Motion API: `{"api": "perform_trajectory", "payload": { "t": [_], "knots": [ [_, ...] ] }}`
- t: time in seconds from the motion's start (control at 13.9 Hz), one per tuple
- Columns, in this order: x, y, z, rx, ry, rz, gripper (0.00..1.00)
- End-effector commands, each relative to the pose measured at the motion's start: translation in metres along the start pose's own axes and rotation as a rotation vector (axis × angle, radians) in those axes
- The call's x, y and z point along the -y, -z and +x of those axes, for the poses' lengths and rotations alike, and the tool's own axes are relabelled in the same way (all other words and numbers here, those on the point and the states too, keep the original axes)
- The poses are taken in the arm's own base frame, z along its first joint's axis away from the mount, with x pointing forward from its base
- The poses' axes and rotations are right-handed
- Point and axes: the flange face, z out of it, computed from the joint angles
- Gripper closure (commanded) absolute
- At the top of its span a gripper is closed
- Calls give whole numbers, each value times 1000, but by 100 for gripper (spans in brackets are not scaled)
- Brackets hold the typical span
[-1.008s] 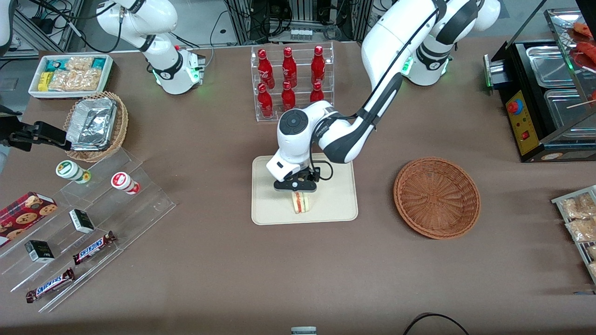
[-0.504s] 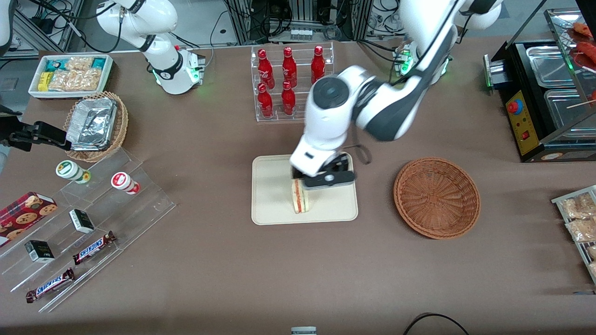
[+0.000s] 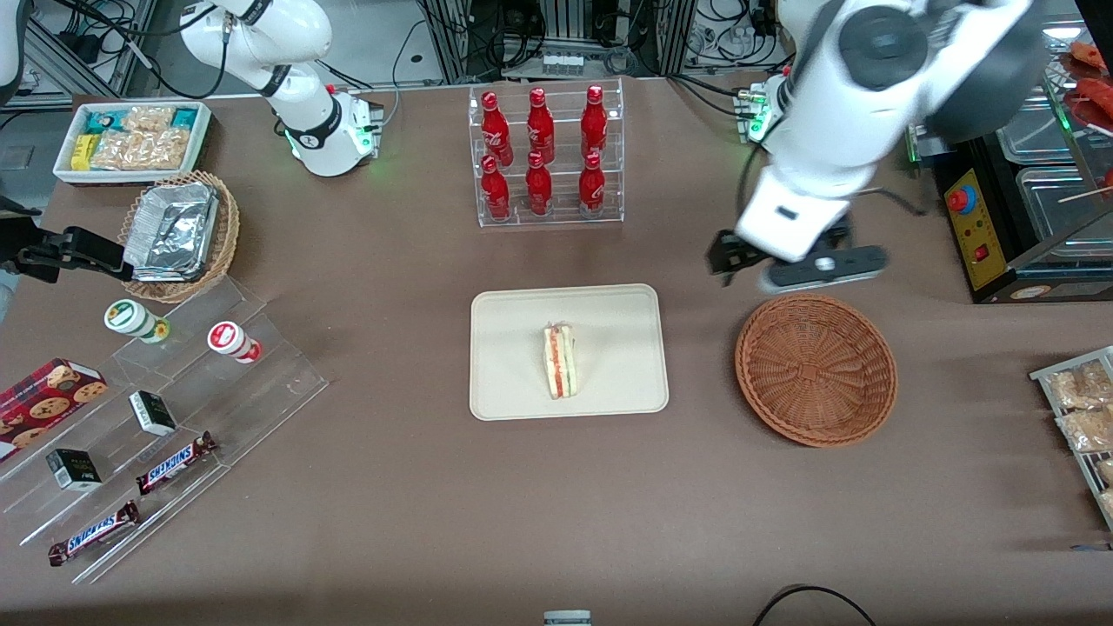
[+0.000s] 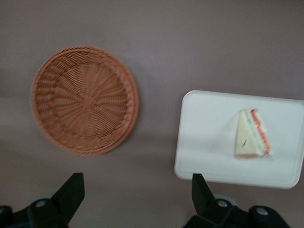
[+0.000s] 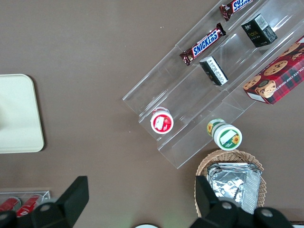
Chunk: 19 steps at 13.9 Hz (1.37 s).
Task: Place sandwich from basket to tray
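The sandwich lies on the cream tray in the middle of the table, its red and green filling edge showing. It also shows on the tray in the left wrist view. The reddish-brown wicker basket stands empty beside the tray, toward the working arm's end; it shows in the left wrist view too. My left gripper is open and empty, raised high above the table, just farther from the front camera than the basket. In its own view the gripper has its jaws wide apart.
A clear rack of red bottles stands farther back than the tray. A black food warmer sits near the working arm's end. A tan basket with foil containers, a white snack bin and clear tiered shelves with snacks lie toward the parked arm's end.
My gripper has let go of the sandwich, which stays on the tray. The arm has risen and swung away from the tray toward the basket and the working arm's end.
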Motion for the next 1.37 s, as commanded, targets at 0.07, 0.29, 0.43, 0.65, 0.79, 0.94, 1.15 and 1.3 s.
{"api": "perform_trajectory", "payload": {
  "t": [0.07,0.29,0.43,0.65,0.79,0.94,1.15,1.3],
  "knots": [
    [92,29,3,37,-73,-16,0],
    [131,42,15,33,-92,-17,0],
    [140,48,30,17,-74,-30,0],
    [136,58,54,-7,-82,-52,0],
    [130,62,61,-5,-98,-43,0],
    [131,67,62,-14,-102,-46,0],
    [142,70,43,12,-171,-18,0],
    [164,71,28,15,-137,-2,0]
  ]
}}
